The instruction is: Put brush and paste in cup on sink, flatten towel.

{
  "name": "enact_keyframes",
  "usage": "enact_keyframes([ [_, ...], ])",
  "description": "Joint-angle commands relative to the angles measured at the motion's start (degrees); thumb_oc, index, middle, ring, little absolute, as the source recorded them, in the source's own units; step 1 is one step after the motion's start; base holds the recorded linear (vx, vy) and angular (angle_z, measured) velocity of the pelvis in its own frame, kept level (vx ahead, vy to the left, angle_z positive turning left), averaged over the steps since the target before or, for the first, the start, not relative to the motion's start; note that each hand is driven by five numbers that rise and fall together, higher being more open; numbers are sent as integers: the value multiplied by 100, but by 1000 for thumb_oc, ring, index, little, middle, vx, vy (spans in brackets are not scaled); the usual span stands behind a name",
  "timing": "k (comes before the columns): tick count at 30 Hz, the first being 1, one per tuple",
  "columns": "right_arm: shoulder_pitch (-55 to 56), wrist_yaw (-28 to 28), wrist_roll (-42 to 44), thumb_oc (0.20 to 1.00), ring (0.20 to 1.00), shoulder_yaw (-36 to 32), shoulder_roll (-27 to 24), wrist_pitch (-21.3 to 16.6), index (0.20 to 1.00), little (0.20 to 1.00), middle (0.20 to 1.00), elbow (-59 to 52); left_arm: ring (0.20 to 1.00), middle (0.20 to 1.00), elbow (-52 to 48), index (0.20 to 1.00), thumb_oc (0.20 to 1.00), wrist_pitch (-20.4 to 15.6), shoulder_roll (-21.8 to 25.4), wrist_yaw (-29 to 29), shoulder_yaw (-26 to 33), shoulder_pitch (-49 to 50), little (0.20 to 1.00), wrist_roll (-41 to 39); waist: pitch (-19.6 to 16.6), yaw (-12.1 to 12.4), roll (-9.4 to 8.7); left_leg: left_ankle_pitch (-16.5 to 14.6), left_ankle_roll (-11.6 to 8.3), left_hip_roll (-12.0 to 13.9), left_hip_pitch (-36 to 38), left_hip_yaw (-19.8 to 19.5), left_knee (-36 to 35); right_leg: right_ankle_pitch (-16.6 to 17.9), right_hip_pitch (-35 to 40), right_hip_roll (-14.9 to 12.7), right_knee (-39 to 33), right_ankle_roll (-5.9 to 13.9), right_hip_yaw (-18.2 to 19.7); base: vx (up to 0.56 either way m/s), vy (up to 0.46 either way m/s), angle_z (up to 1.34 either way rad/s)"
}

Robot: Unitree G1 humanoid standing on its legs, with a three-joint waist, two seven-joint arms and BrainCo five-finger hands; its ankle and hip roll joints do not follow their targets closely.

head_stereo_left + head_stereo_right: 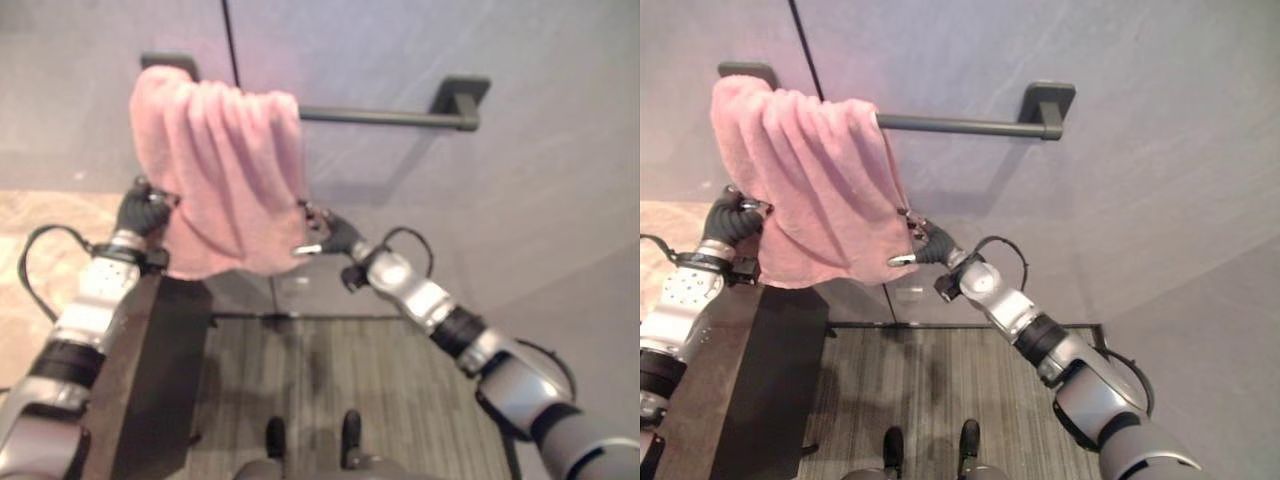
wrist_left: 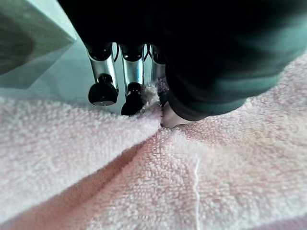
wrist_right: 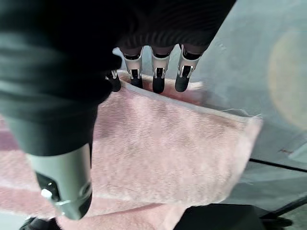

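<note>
Pink towel (image 1: pixel 805 185) hangs bunched over the left end of a dark wall-mounted towel bar (image 1: pixel 960 125), most of the bar bare to the right. Left hand (image 1: pixel 145 212) grips the towel's left edge, fingers (image 2: pixel 132 88) and thumb pinched on a fold of the cloth. Right hand (image 1: pixel 923 246) is open beside the towel's lower right corner, not holding it. A dark cabinet (image 1: pixel 150 380) stands below the left arm.
</note>
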Motion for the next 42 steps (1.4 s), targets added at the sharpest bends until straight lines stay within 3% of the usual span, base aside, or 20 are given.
enact_keyframes([
  [1, -394, -20, 136, 1000, 1000, -279, 39, -232, 1000, 1000, 1000, 130, 200, 200, -95, 200, 200, -239, 269, 72, 191, -283, 200, -40, -23, 88, 48, -253, 93, 49, -81, 33, 75, 71, 199, -455, -4, 399, -257, 0, 0, 0],
  [11, -894, -132, 101, 1000, 1000, -210, 462, -250, 1000, 1000, 1000, 530, 200, 200, -32, 200, 200, -279, 137, 119, 168, -304, 200, -139, -55, 149, 110, -215, 71, 72, -136, 50, 75, 61, 137, -427, -4, 363, -238, -8, -11, -3],
  [23, -651, -13, 23, 1000, 1000, -247, 62, -105, 1000, 1000, 1000, 370, 200, 200, -15, 200, 200, -197, 89, 101, 320, -136, 200, -44, -101, 75, 100, -226, 57, 84, -99, 23, 75, 28, 197, -415, -4, 355, -273, 0, 0, 0],
  [25, -462, 17, -2, 1000, 1000, -450, -238, -124, 1000, 1000, 1000, 279, 200, 200, -26, 200, 200, -194, 37, 37, 369, -47, 200, -31, -118, 33, 108, -260, 57, 90, -36, 42, 75, 10, 245, -417, -4, 366, -269, 0, 0, 0],
  [42, -1009, -108, 35, 1000, 1000, -385, 186, -224, 1000, 1000, 1000, 746, 200, 200, 139, 200, 200, -213, -93, 84, 244, -141, 200, -91, -125, 84, 176, -217, 46, 98, -84, 23, 75, 9, 211, -408, -4, 338, -279, 0, 0, 0],
])
